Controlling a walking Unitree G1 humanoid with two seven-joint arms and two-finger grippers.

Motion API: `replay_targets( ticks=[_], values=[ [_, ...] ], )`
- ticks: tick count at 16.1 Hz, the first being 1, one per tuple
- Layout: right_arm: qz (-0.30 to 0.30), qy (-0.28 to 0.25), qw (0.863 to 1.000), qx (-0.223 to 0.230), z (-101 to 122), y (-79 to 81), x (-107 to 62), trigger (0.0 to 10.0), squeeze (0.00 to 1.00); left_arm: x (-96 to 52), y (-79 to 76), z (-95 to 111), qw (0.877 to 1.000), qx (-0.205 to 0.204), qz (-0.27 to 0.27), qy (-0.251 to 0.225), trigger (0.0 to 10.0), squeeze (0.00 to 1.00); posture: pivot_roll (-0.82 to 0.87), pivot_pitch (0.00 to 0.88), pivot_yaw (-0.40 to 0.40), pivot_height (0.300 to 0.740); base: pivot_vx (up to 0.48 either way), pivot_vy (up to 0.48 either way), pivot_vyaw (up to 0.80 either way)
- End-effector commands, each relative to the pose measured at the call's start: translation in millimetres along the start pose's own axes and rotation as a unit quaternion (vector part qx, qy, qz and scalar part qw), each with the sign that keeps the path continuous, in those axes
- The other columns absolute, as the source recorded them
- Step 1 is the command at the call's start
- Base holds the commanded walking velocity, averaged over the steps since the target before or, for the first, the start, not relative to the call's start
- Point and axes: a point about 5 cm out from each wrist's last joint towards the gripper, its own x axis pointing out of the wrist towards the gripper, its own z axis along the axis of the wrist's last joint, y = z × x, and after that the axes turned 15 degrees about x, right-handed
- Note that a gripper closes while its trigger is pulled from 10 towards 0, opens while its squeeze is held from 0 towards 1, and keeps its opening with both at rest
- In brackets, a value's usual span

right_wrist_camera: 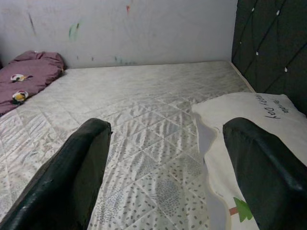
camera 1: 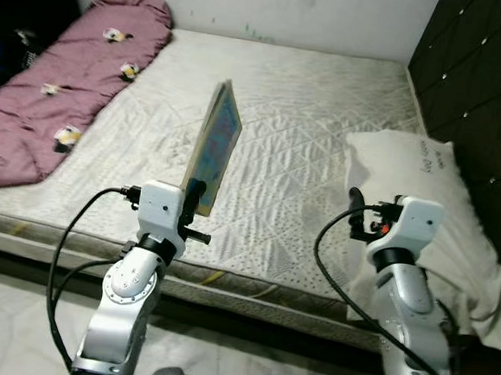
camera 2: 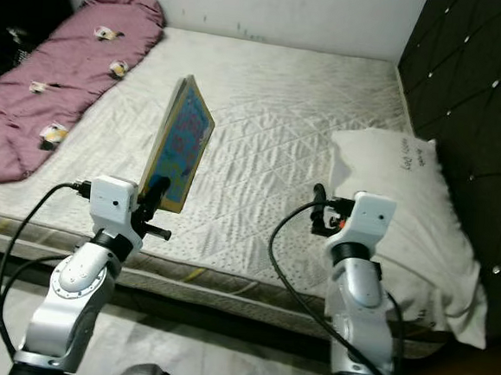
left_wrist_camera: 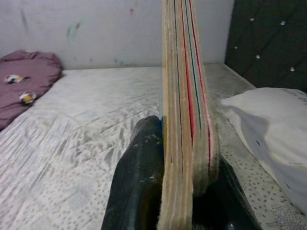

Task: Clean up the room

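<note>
Left eye view. I have the left gripper (camera 1: 200, 194) clamped on the lower edge of a book (camera 1: 216, 143), which stands almost upright, lifted clear above the mattress (camera 1: 308, 114) near its front edge. Step in hand, as I judge it: the book is picked up and wants carrying off the bed to wherever it belongs. The right gripper (camera 1: 353, 215) hangs empty over the front right of the mattress, just before the white pillow (camera 1: 422, 210). A mauve quilt (camera 1: 59, 85) lies along the far left side, a dark padded headboard (camera 1: 484, 93) on the right.

Right eye view. Same layout. The book's patterned blue cover faces the right arm. Nothing lies between the two arms but bare mattress.

Left wrist view. Book (left_wrist_camera: 184, 110) seen edge-on, coloured page edges, one black finger (left_wrist_camera: 139, 177) pressed flat to its side, the other partly hidden behind it. The grip is low and the book tall, so I reckon it could tip or slip if I swing fast; the next move calls for a slow turn away from the bed.

Right wrist view. Fingers (right_wrist_camera: 72, 177) spread wide, holding nothing. Pillow (right_wrist_camera: 249, 139) lies just ahead, with a small tree print and writing. It and the quilt look like the remaining items to tidy.
</note>
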Motion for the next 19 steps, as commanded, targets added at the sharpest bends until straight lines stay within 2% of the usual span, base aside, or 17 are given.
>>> replay_targets(
  ticks=[1,3,12,16,19],
  values=[
    [0.006,-0.001,1.0,0.005,1.4,4.6,0.7,10.0,0.0,0.9,9.9,6.5,1.0,0.001,0.017,-0.015,10.0,0.0,0.0,0.01,0.019,0.74,0.0,0.0,0.0],
    [0.005,0.0,1.0,0.009,1.3,4.0,0.4,10.0,0.0,-0.1,8.2,8.3,1.0,0.003,0.008,-0.022,10.0,0.0,0.0,0.01,0.02,0.74,0.0,0.0,-0.8],
    [0.001,-0.002,1.0,0.004,2.0,2.4,-0.2,10.0,0.0,-0.8,5.5,9.3,1.0,-0.01,-0.005,-0.027,10.0,0.0,-0.01,0.014,0.019,0.74,0.287,0.0,0.0],
    [-0.001,-0.002,1.0,0.006,2.3,1.5,-0.5,10.0,0.0,-1.0,5.4,8.9,1.0,-0.009,-0.006,-0.026,10.0,0.0,-0.01,0.015,0.021,0.74,0.286,0.0,-0.68],
    [-0.002,-0.002,1.0,0.006,2.0,1.9,-1.2,10.0,0.0,-1.2,5.8,8.5,1.0,-0.006,-0.006,-0.025,10.0,0.0,-0.01,0.017,0.022,0.74,0.259,0.0,-0.14]
  ],
)
